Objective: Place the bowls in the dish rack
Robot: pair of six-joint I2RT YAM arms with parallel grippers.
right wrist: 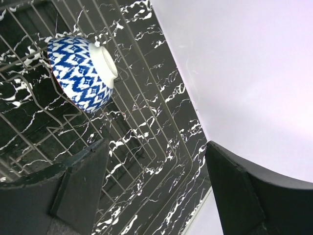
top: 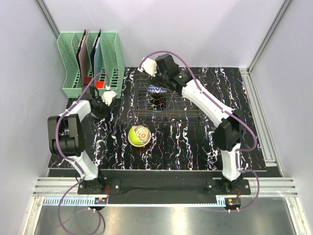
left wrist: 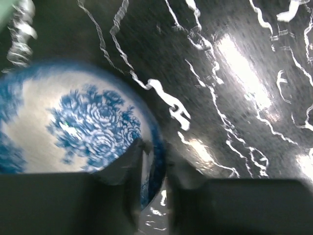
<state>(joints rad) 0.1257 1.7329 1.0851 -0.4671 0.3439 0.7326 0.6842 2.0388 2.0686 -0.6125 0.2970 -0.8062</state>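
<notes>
green bowl: nearest me, mid table, well apart from the rack. More bowls are nested in it; I can't count them.
left gripper: jaws narrow, astride the rim of the floral bowl, one finger inside and the other outside. Reads as a pinch on the rim, though the frame is blurred.
floral bowl, place: on the table left of the rack, near the holder.
handling: I judge it glazed ceramic, so stiff, slick and likely to chip if dropped. It's light enough for a rim pinch, but it will hang from one edge, so I'd seat the rim deep between the pads.
rack: far mid table, thin wire. The diamond bowl sits in it, tipped on its side.
right gripper: jaws wide, nothing in them, over the rack near the diamond bowl.
left wrist only: the rim between the fingers. Overhead, the arm hides that bowl.
right wrist only: the diamond bowl's tilt and its white foot against the wires.
overhead only: stack, rack and both arms in one layout.
</notes>
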